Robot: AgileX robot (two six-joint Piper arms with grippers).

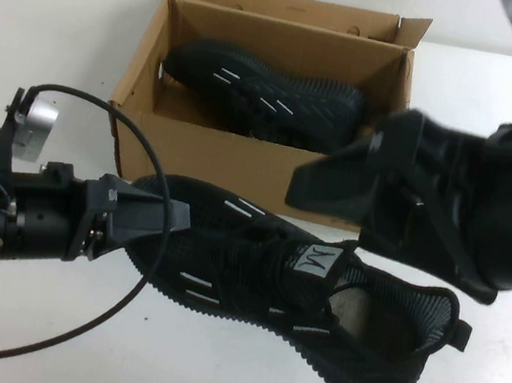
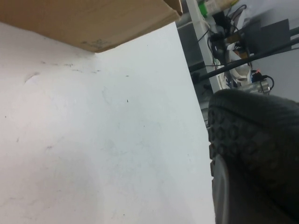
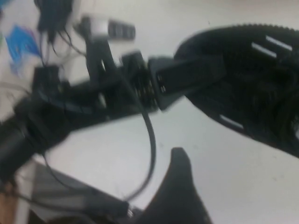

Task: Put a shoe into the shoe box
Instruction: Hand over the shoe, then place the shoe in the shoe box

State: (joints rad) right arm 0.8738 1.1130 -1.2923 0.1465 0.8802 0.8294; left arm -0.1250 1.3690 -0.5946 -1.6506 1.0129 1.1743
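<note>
Left gripper point(image 1: 151, 214) at 9 o'clock, jaws clamped on shoe point(image 1: 316, 306) toe; right gripper point(image 1: 333, 189) at 3, jaws apart, before box point(image 1: 203, 160).

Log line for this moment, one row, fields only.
left gripper: shut on shoe toe | right gripper: open, above shoe | shoe box: twin shoe inside

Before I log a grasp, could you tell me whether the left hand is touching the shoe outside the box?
Touching. The high view shows the left hand closed on the toe of the shoe; the right hand hovers above.
</note>
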